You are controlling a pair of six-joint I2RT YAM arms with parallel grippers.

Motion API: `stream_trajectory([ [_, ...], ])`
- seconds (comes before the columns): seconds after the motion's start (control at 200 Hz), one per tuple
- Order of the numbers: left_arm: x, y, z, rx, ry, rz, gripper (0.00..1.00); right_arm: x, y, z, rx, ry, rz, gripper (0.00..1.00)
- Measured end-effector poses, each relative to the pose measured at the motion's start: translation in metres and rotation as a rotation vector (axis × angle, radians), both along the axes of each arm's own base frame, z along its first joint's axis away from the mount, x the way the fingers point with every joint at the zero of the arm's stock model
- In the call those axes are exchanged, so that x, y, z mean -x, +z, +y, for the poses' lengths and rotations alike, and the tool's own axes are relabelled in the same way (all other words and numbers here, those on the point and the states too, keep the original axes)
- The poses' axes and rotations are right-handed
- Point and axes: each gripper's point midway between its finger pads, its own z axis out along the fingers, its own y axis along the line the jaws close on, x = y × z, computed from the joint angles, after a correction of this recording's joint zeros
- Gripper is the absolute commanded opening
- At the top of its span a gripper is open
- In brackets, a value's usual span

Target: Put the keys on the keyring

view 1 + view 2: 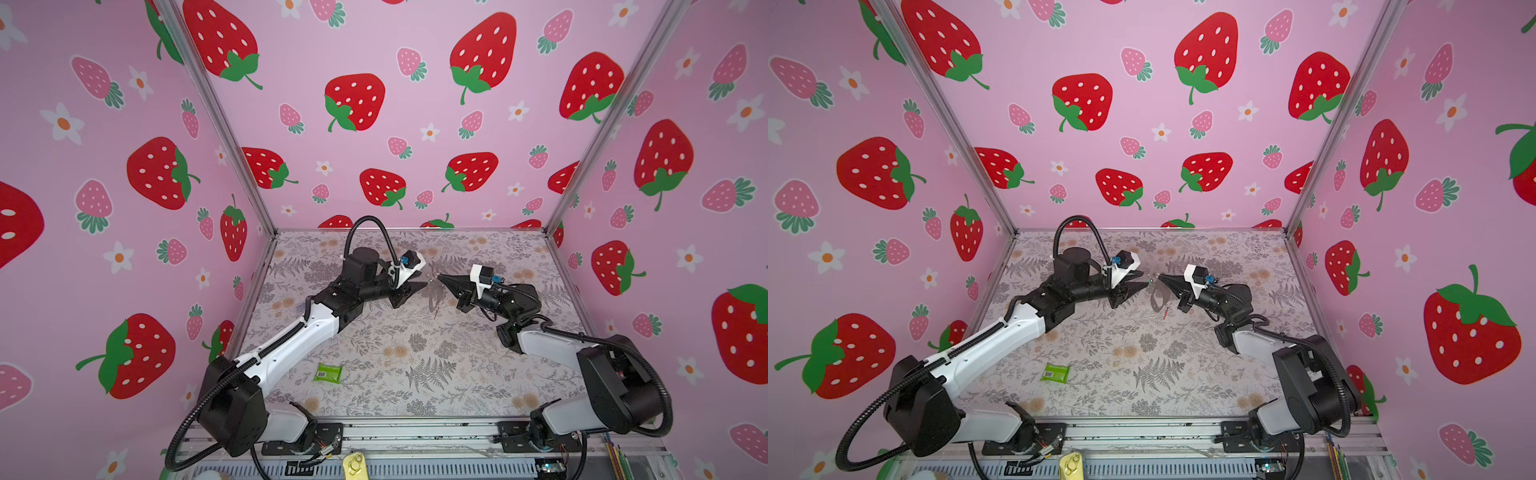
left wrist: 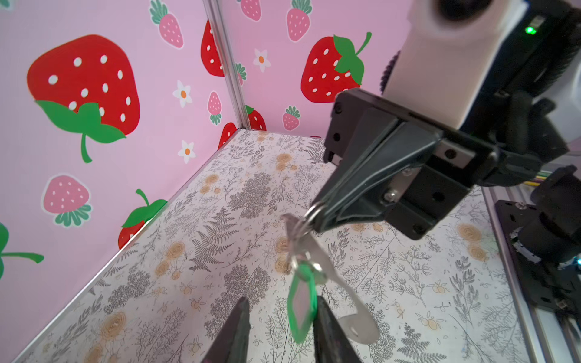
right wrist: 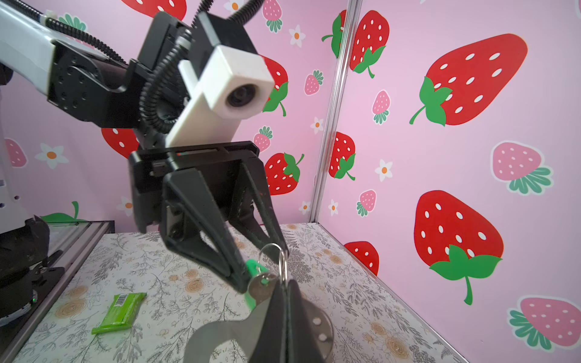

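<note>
Where the two arms meet in mid-air over the back half of the table (image 1: 415, 374), the left gripper (image 1: 424, 284) and right gripper (image 1: 439, 276) point tip to tip, almost touching, in both top views.

The right gripper's jaws are pressed fully together on a silver ring (image 2: 314, 213) at the top of the keyring (image 2: 330, 273). The keyring's flat silver metal piece (image 3: 220, 333) hangs down from that ring, clear of the table.

The left gripper's jaws stand partly apart. The green key (image 2: 300, 301) hangs between its fingers (image 2: 239, 327). In the left wrist view the key lies close against one finger, with a gap to the other. The right wrist view shows the green key (image 3: 254, 270) at one fingertip, right beside the ring (image 3: 276, 254). Whether the left gripper has a grip on it I cannot tell.

A red key (image 1: 1167, 312) shows in a top view just beside the metal piece's lower end, off the table. What it hangs on is too small to make out.

Well apart, nearer the front on the left arm's side, a green packet (image 1: 328, 372) lies flat on the table. It bears a white label with a black barcode (image 3: 121, 301). The digits under the bars are too small to read, and no brand name can be read on it.
</note>
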Motion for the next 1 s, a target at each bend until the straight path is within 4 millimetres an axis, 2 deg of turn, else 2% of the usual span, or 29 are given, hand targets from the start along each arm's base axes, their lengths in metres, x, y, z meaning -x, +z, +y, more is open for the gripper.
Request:
stream_trajectory([
  [0.11, -0.007, 0.008, 0.009, 0.031, -0.016, 0.085, 0.32, 0.002, 0.001, 0.000, 0.012, 0.000, -0.017, 0.00],
  [0.3, 0.006, 0.029, -0.008, 0.099, -0.153, 0.166, 0.30, 0.002, -0.005, 0.001, 0.036, 0.002, -0.013, 0.00],
  [0.445, 0.017, 0.026, -0.012, 0.110, -0.218, 0.244, 0.29, 0.001, -0.008, 0.001, 0.045, 0.001, -0.010, 0.00],
  [0.56, 0.017, 0.022, -0.015, 0.103, -0.230, 0.291, 0.29, 0.001, -0.008, 0.002, 0.048, -0.001, -0.017, 0.00],
  [0.77, 0.013, 0.011, -0.016, 0.085, -0.217, 0.341, 0.21, 0.001, -0.010, 0.002, 0.055, 0.001, -0.017, 0.00],
  [1.0, 0.012, 0.013, -0.017, 0.086, -0.212, 0.350, 0.11, 0.003, -0.009, 0.002, 0.058, 0.008, -0.022, 0.00],
])
